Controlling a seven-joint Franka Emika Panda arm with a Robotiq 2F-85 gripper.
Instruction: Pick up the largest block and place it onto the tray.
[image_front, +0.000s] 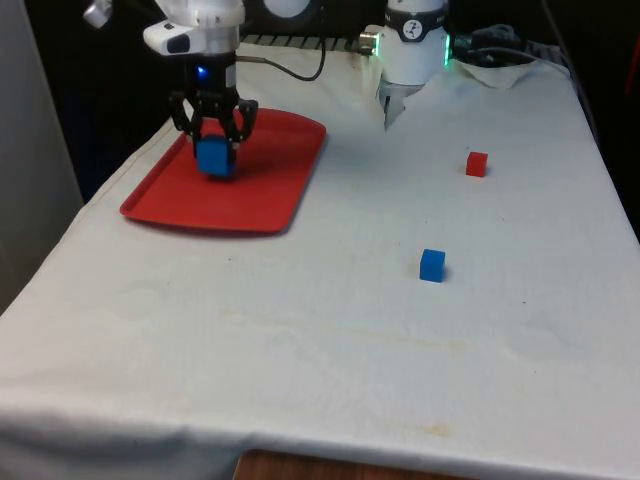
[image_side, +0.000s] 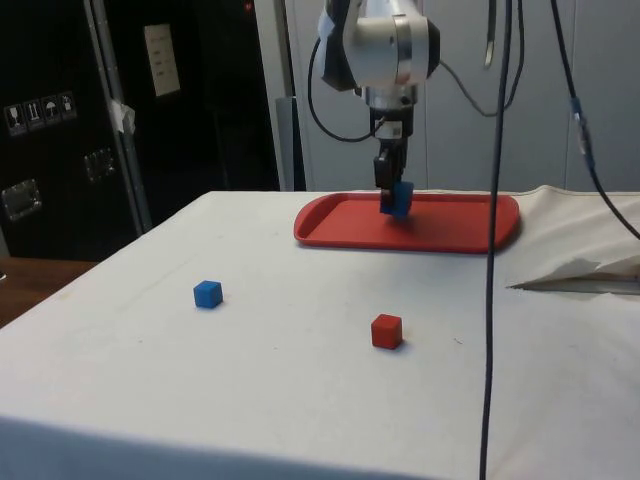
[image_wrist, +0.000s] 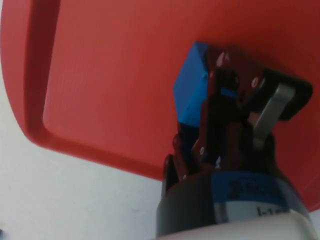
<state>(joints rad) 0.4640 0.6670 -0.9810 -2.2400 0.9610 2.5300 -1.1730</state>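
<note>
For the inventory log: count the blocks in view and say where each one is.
3. A large blue block is held by the gripper over the red tray; a small blue block and a small red block sit apart on the white cloth.

A small blue cube (image_front: 432, 265) and a small red cube (image_front: 476, 164) sit well apart on the white cloth (image_front: 300, 340).

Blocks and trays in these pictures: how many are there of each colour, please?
Blue blocks: 2, the large blue block held in the gripper over the red tray, and the small blue block on the cloth.
Red blocks: 1, the small red block.
Red trays: 1.
Total: 4.
</note>
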